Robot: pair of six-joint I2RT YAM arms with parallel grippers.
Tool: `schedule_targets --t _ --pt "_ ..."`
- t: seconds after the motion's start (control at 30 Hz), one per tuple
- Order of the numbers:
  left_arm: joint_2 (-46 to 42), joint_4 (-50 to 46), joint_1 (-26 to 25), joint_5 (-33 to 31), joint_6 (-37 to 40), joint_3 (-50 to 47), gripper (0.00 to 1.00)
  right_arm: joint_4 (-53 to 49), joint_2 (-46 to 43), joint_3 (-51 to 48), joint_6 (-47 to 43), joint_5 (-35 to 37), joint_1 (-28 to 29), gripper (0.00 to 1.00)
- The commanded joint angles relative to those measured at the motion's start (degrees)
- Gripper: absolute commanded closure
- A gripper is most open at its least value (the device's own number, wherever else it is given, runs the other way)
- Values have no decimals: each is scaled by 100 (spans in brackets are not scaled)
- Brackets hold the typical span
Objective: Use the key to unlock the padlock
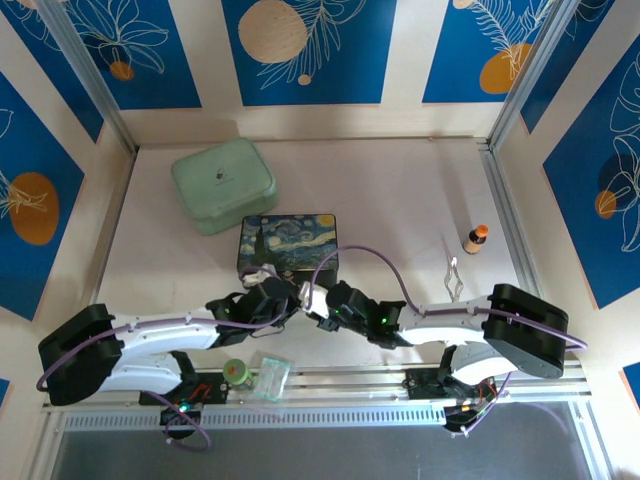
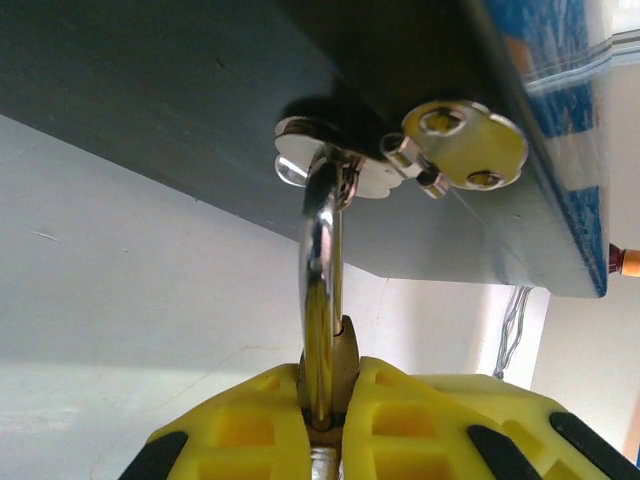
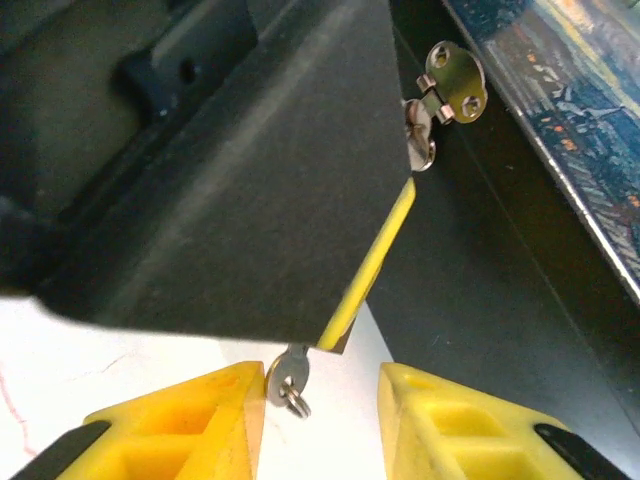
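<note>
Robot lab test cell, not a home. Indicated by: aluminium extrusion rail [image 1: 340, 382] at the near edge, left arm [image 1: 150, 350] and right arm [image 1: 450, 322] mounted along it, exposed purple cabling [image 1: 370, 252], bare white tabletop [image 1: 380, 190] boxed in by printed blue backdrop panels [image 1: 340, 80].

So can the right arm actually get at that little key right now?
Probably yes: the key sits with its ringed head between the right arm's open jaws, and nothing stands between it and either one.
</note>
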Motion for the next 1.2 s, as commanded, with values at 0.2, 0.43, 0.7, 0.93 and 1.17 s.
schedule_targets --t 0.2,0.43,0.7,0.93,1.17 --pt "10 636 25 92 -102 -54 100 162 152 87 -128 214 54 61" --pt "-15 709 25 82 -120 -69 100 208 371 146 -65 737 78 52" --pt "-116 718 25 30 -178 -157 100 269 407 36 -81 787 147 50" --pt "-243 552 25 -89 -129 -163 100 93 -19 -187 97 817 277 39" --pt "-362 629 103 -54 -226 -332 100 -94 -607 -395 211 512 206 48"
